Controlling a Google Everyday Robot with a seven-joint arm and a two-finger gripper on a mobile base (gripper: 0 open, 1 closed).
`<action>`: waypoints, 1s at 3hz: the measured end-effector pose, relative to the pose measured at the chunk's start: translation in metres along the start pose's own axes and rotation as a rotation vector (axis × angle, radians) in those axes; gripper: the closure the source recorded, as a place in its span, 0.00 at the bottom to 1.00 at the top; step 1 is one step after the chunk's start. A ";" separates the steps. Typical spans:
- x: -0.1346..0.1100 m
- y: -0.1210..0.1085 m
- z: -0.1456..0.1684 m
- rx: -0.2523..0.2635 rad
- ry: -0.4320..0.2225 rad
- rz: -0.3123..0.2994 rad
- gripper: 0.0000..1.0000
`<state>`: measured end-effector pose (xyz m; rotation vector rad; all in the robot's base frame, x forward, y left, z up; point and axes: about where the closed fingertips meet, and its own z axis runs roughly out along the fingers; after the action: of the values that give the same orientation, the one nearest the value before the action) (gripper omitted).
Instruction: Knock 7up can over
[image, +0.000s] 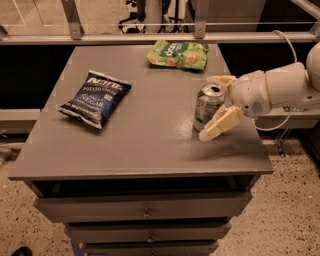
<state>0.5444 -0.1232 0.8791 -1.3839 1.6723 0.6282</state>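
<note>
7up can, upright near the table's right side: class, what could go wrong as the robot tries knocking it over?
The open end effector straddles the 7up can, so it may trap it upright instead of tipping it. Once tipped, the can could roll off the nearby right edge of the table.
</note>
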 end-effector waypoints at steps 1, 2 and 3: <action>-0.010 -0.004 0.022 -0.014 -0.039 0.001 0.00; -0.025 -0.010 0.055 -0.037 -0.068 0.000 0.00; -0.050 -0.019 0.096 -0.054 -0.086 -0.007 0.00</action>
<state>0.5915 -0.0242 0.8756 -1.3810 1.5920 0.7236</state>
